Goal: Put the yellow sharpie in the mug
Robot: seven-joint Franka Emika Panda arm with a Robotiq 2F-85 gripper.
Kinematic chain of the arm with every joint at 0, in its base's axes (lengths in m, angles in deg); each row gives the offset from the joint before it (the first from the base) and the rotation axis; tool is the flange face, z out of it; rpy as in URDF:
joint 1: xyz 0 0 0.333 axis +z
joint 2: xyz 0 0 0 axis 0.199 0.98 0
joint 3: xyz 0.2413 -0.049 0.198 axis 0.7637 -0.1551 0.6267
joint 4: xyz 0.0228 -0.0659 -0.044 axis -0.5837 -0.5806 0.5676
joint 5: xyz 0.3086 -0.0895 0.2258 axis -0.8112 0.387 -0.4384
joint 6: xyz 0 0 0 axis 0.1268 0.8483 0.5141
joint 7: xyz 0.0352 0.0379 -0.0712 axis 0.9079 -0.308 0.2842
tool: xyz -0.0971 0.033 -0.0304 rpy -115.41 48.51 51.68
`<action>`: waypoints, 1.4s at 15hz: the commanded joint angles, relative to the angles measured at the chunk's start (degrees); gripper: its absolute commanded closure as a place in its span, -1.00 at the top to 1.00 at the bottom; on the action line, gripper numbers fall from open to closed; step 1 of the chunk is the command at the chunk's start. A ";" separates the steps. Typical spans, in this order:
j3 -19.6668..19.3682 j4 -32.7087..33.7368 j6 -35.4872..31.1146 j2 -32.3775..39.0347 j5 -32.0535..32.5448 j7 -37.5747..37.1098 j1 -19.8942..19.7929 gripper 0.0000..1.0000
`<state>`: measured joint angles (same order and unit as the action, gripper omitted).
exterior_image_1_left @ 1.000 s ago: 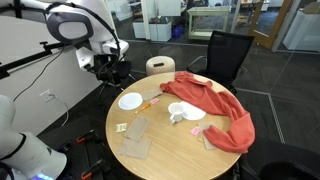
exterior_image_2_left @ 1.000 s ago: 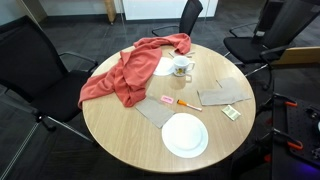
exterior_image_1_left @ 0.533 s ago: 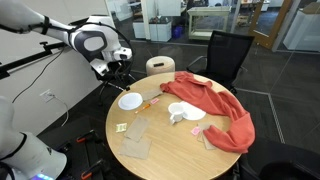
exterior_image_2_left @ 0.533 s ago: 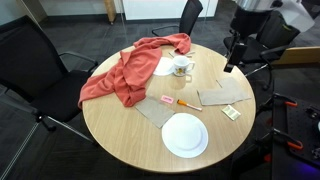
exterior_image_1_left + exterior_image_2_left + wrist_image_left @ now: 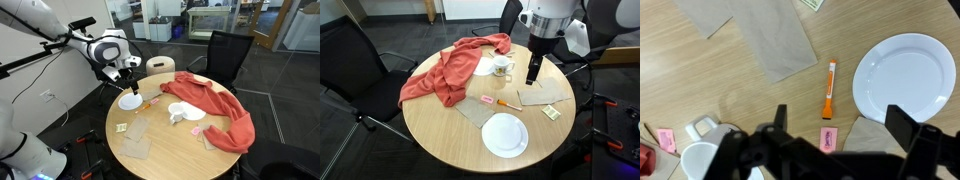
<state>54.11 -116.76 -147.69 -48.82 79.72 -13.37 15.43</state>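
Note:
The yellow sharpie (image 5: pixel 829 90) lies flat on the round wooden table, next to the white plate (image 5: pixel 905 75); it shows in both exterior views (image 5: pixel 504 103) (image 5: pixel 142 106). The white mug (image 5: pixel 502 68) stands upright at the edge of the red cloth (image 5: pixel 445 70), and also shows in an exterior view (image 5: pixel 178 115) and at the lower left of the wrist view (image 5: pixel 700 157). My gripper (image 5: pixel 840 116) is open and empty. It hangs above the table (image 5: pixel 533 78) (image 5: pixel 129 82), near the sharpie and apart from the mug.
Brown paper pieces (image 5: pixel 770 40) (image 5: pixel 542 96) lie flat near the sharpie, with a small pink piece (image 5: pixel 826 138) and a greenish note (image 5: pixel 552 112). A white dish (image 5: pixel 483 66) lies by the cloth. Black chairs (image 5: pixel 350 70) (image 5: pixel 225 55) ring the table.
The arm has swung in from beyond the table's edge to above the table, and hangs over the area by the sharpie and plate. Nothing on the table has moved.

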 commanded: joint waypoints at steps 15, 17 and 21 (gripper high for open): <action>-1.46 4.08 -9.08 15.84 -0.50 -1.28 2.73 1.00; -2.17 5.87 -9.34 18.26 0.13 -2.38 3.54 1.00; -4.51 9.47 -10.12 22.51 1.62 -5.07 5.46 1.00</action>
<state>51.65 -110.45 -156.83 -29.35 79.90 -15.51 18.82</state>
